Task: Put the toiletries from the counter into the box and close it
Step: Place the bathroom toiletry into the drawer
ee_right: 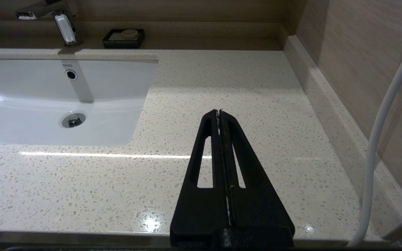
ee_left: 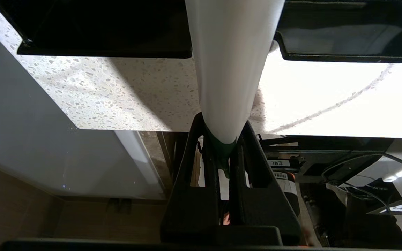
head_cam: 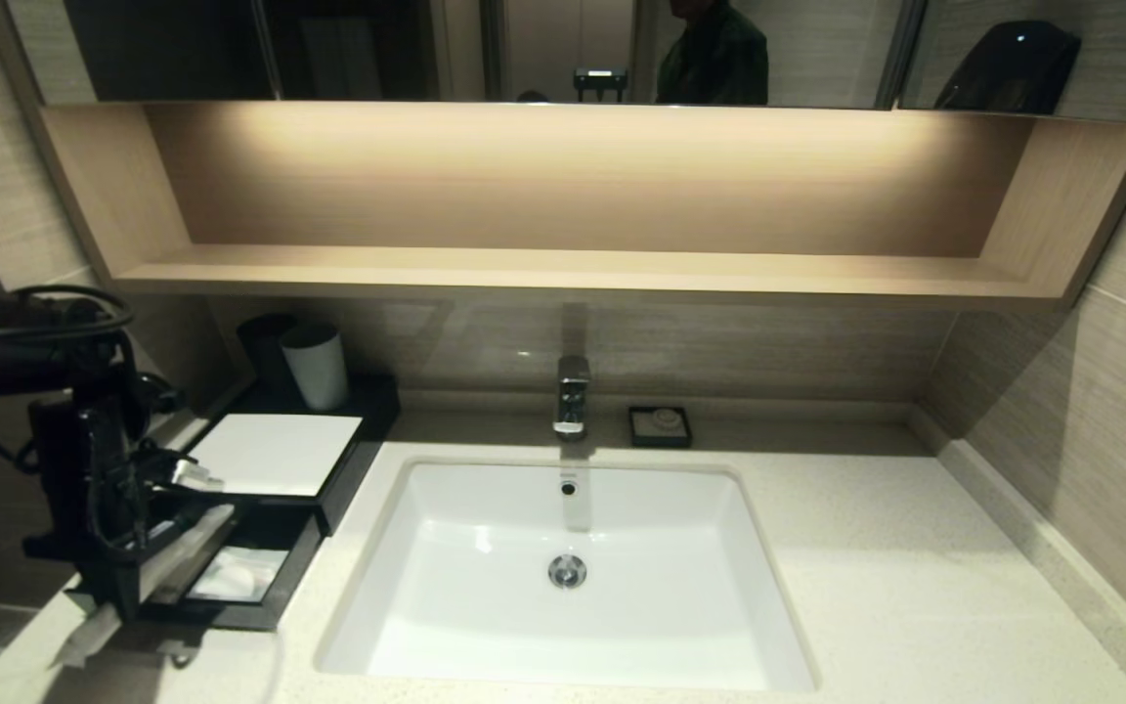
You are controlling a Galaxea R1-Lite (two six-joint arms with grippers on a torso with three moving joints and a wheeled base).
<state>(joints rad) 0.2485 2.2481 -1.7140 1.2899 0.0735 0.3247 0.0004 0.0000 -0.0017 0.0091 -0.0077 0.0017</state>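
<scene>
The left tool (ee_left: 222,137) is pinched tight on the end of a long pale packet (ee_left: 230,66). In the head view this packet (head_cam: 148,577) slants from about 7 o'clock up to 1 o'clock, over the open drawer (head_cam: 265,577) of the black box (head_cam: 275,455). Its lower end pokes out past the front edge of the bench (head_cam: 866,577). The left arm hides much of the drawer, so only part of its inside can be seen. A square packet (head_cam: 236,575) with something white in it lies in the drawer. The box sits at 9 o'clock from the white basin (head_cam: 563,567).

In the left wrist view the packet fills the middle, and its far end is cut off at the picture's edge. Dark box parts show on each side of it.

The right tool (ee_right: 219,113) has its two fingers pressed together with nothing between them. It hovers over the bare speckled bench at 3 o'clock from the basin. It is not in the head view.

A white cup (head_cam: 314,364) stands behind the box, with a dark cup (head_cam: 262,342) beside it that is hard to make out. A small black dish (head_cam: 660,426) sits by the tap (head_cam: 572,394).
</scene>
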